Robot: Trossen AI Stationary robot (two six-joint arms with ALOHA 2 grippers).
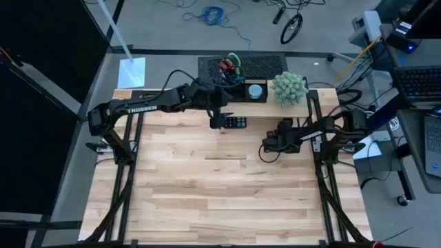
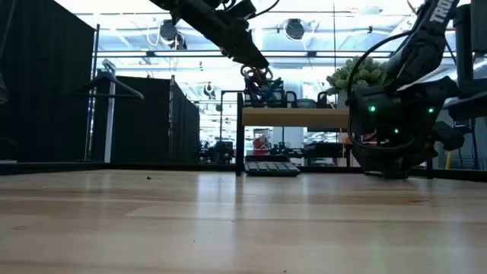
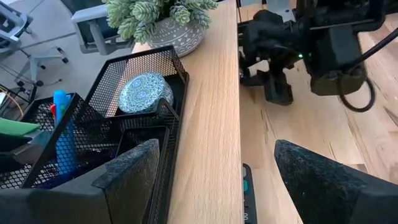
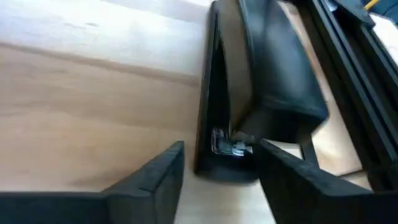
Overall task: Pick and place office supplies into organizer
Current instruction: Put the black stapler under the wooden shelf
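Hovering wide open and empty by the shelf's front edge, left tool (image 3: 214,168) best lifted straight clear; right tool (image 4: 217,165) parked open on worktop (image 1: 227,186).

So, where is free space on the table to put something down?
The wide wooden tabletop between the two arm frames, on the near side of the calculator, is bare. It is crowded at the far edge: the organizer, the plant, the left gripper and the right gripper.
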